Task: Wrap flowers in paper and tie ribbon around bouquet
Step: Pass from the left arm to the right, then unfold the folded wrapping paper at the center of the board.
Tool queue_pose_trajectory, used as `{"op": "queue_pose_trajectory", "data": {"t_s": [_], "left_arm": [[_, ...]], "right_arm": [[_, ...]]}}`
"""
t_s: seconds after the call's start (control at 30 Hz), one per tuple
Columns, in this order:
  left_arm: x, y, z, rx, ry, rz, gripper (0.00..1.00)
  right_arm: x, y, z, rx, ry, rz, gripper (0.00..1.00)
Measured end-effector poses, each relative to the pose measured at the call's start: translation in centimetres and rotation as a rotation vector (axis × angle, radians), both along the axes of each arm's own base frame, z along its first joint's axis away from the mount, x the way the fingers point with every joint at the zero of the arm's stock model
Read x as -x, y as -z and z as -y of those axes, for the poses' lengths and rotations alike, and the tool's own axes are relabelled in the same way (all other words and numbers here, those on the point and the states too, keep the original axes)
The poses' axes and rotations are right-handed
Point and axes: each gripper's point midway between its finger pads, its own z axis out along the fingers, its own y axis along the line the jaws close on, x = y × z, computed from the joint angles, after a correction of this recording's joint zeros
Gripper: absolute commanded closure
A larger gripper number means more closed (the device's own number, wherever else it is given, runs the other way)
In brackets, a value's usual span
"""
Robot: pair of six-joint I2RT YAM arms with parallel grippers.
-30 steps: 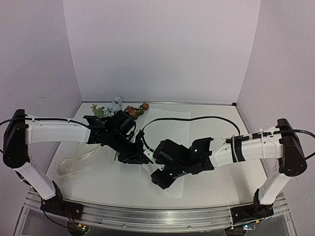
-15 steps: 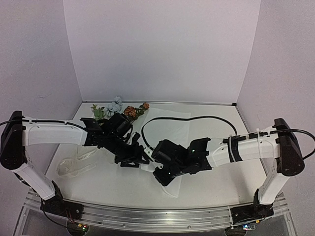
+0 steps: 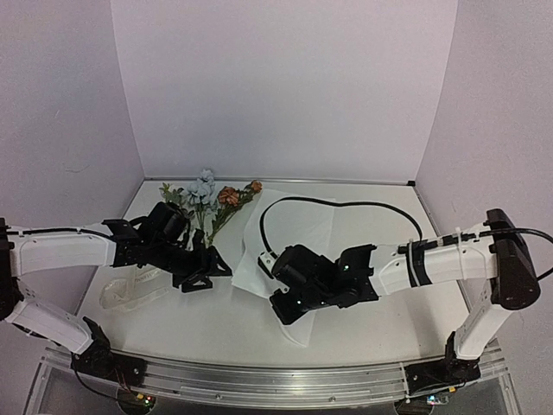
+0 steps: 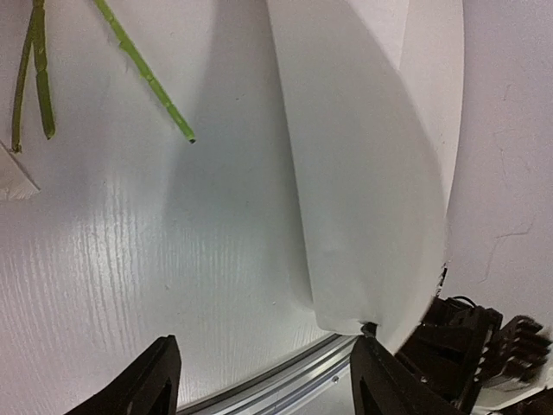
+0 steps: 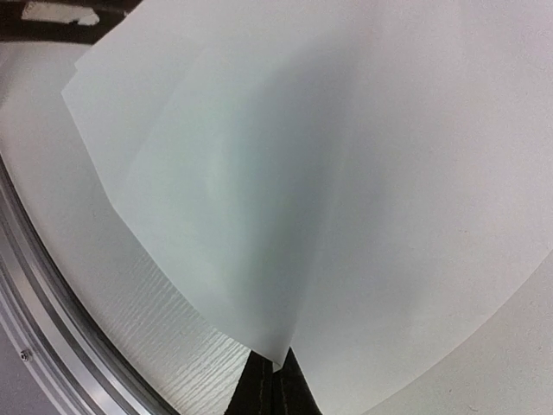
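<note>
Near the front of the table (image 3: 371, 324), the right gripper (image 5: 275, 363) is pinching a folded edge of the paper (image 5: 346, 173) between its closed fingers, the left gripper (image 4: 259, 380) is hovering beside the sheet with its fingers apart and holding nothing, and the flowers (image 3: 207, 194) are lying farther back, just left of the paper.

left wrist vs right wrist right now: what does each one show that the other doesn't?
Left wrist only: thin green flower stems lying on the white table, and the left tool open and empty. Right wrist only: the right tool pinched shut on the edge of the large thin white paper sheet. Both: that sheet lifted off the table, plus the aluminium edge rail.
</note>
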Motion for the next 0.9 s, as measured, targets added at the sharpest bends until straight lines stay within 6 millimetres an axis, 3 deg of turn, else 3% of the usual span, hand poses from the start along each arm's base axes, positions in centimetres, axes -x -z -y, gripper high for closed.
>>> {"op": "queue_pose_trajectory", "data": {"t_s": [0.2,0.4,0.57,0.9], "left_arm": [[0.5,1.8,-0.5,0.094,-0.031,-0.062,0.39],[-0.3,-0.4,1.2,0.216,-0.007,-0.010,0.42],[-0.7,-1.8,1.9,0.272,0.013,0.029,0.50],[-1.1,-1.3,3.4,0.311,0.060,0.020,0.63]], "right_arm": [[-1.1,0.4,0.6,-0.098,0.106,-0.059,1.00],[-2.3,1.8,1.5,-0.187,0.213,-0.159,0.98],[-2.9,2.6,1.8,-0.273,0.281,-0.249,0.99],[-3.4,0.7,-0.2,-0.445,0.314,-0.344,0.99]]}}
